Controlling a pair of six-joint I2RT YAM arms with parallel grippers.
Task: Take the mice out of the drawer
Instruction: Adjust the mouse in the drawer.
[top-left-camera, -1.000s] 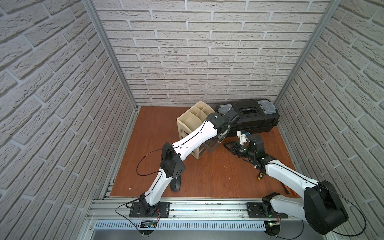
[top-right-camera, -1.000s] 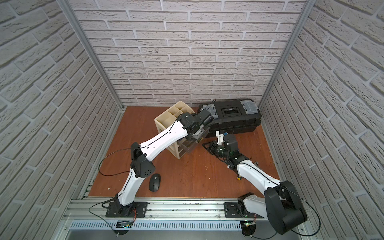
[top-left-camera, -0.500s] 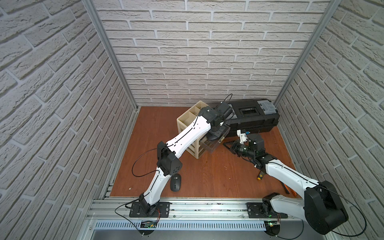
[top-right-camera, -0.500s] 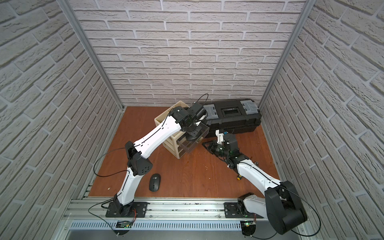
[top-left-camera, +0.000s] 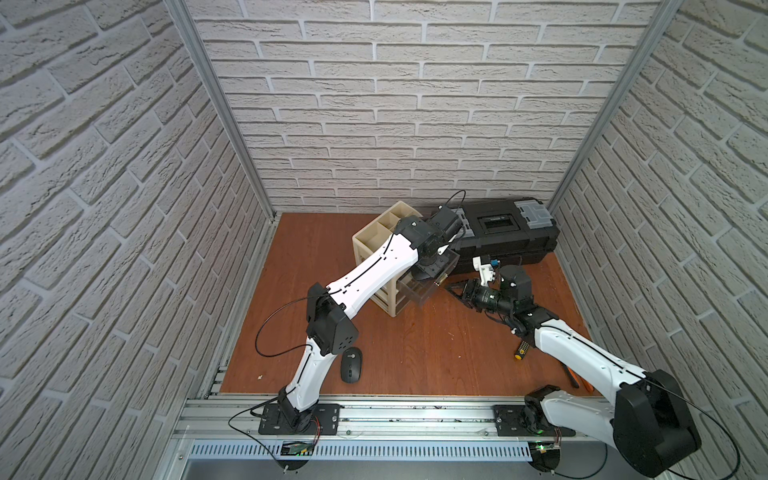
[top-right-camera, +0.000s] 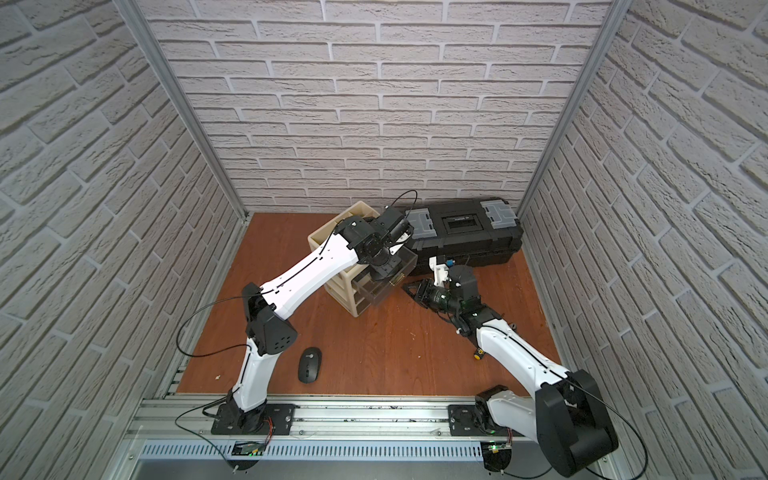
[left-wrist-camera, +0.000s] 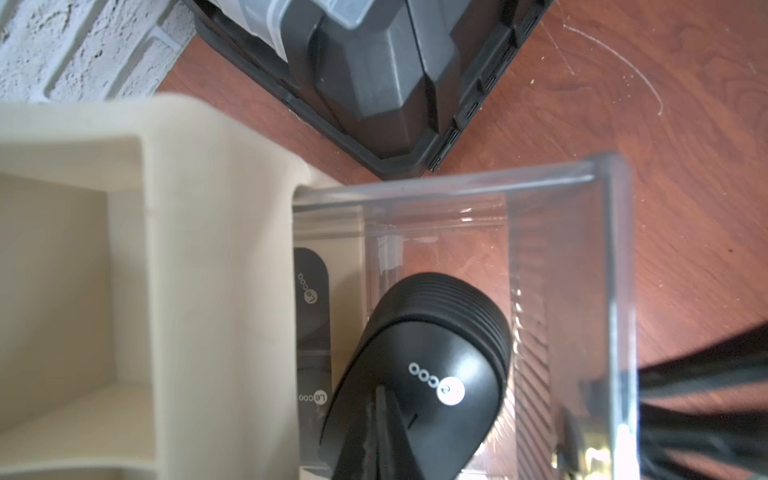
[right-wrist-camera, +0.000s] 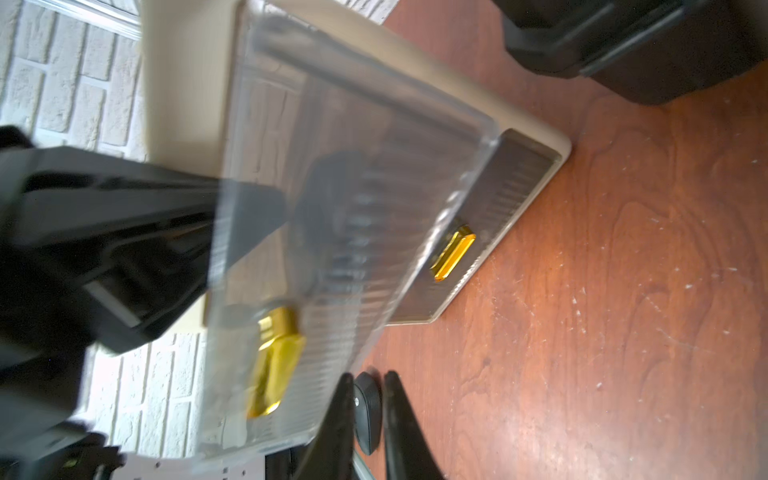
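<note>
The clear top drawer (left-wrist-camera: 457, 183) of the beige drawer unit (top-left-camera: 374, 245) stands pulled out over the wooden table (top-left-camera: 415, 353), near a corner of the black toolbox (top-left-camera: 507, 237). The left arm reaches over the unit. The left gripper (left-wrist-camera: 380, 401) points down into the drawer with its jaws closed together, holding nothing. Its tips lie over the back of a black mouse (left-wrist-camera: 428, 332) in the open part of the drawer, though the left wrist view is too close to tell whether they touch it. A second mouse (left-wrist-camera: 312, 291) and a third mouse (left-wrist-camera: 311, 374) show their white logos further back in the same drawer, partly hidden under the unit's top. The right gripper (right-wrist-camera: 369, 376) is held nearly level just beside the drawer's front and its gold handle (right-wrist-camera: 274, 361), jaws a little apart and empty. In both top views a fourth mouse (top-left-camera: 351, 365) (top-right-camera: 309, 365) lies alone on the table beside the left arm's lower link, well apart from the drawer unit. A yellow-capped tool (top-left-camera: 521, 351) lies on the table by the right arm.
</note>
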